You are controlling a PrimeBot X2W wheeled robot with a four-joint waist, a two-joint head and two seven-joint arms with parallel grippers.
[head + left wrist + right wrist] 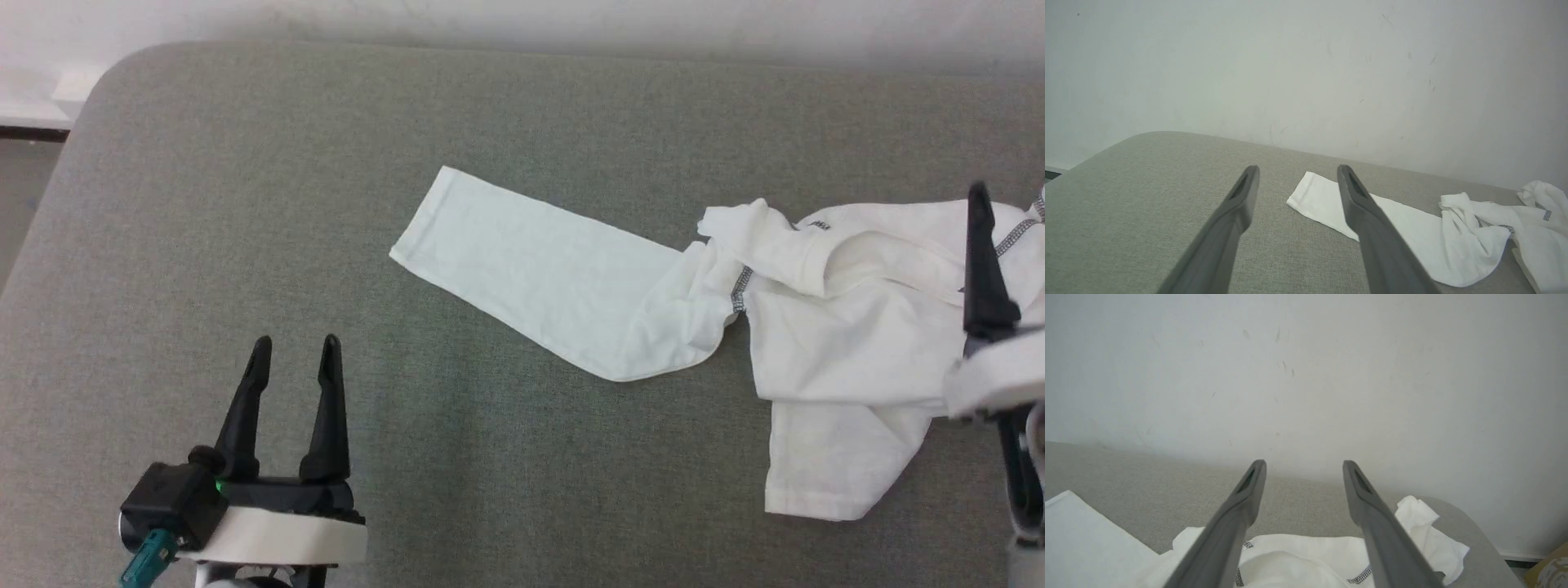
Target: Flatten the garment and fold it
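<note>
Well left of the shirt (824, 335), the left gripper (295, 347) hovers over the grey pad (204, 204) with its fingers spread wide and empty. One sleeve (539, 269) lies flat, stretched out leftward from the shirt's crumpled body. Over the shirt's right part, the right gripper (1304, 465) stands wide apart too, holding nothing, with cloth below its fingers.

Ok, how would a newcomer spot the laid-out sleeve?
On the grey cushion, a white shirt lies bunched at the right. One sleeve runs out from it to the left: the only smooth, flat strip beside crumpled folds.
</note>
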